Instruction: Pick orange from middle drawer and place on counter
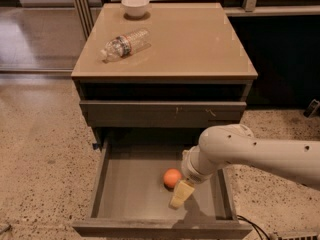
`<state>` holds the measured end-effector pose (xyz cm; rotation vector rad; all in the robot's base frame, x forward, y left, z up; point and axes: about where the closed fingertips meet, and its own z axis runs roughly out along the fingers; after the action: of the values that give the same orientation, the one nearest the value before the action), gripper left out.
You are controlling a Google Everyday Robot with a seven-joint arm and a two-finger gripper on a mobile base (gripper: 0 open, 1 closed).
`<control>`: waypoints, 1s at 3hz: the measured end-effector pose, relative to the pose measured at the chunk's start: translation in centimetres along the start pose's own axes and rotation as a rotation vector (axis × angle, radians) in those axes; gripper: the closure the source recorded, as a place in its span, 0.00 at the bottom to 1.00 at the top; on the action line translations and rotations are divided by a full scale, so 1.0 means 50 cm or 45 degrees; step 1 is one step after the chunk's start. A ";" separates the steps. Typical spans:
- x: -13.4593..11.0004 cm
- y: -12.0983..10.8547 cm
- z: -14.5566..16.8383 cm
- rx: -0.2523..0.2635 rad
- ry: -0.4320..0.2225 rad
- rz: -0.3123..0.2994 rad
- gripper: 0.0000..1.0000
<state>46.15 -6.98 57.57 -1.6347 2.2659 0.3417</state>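
The orange (172,178) lies on the grey floor of the open middle drawer (130,196), right of its centre. My gripper (180,194) hangs inside the drawer from the white arm (250,154), just to the right of the orange and slightly nearer the front. One pale yellow finger (181,194) shows, tilted down toward the drawer floor. The orange is free, not held. The tan counter (195,39) tops the cabinet above.
A clear plastic bottle (125,44) lies on its side on the counter's left part. A white bowl (135,6) stands at the counter's back left. A shut drawer front (162,113) with pale scratches sits above the open drawer. Speckled floor surrounds the cabinet.
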 end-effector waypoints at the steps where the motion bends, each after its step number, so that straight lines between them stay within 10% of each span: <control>1: 0.011 -0.023 0.068 0.038 0.015 0.043 0.00; 3: 0.042 -0.052 0.216 0.019 0.048 0.127 0.00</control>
<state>49.33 -5.58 46.78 -1.5362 2.3777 0.3199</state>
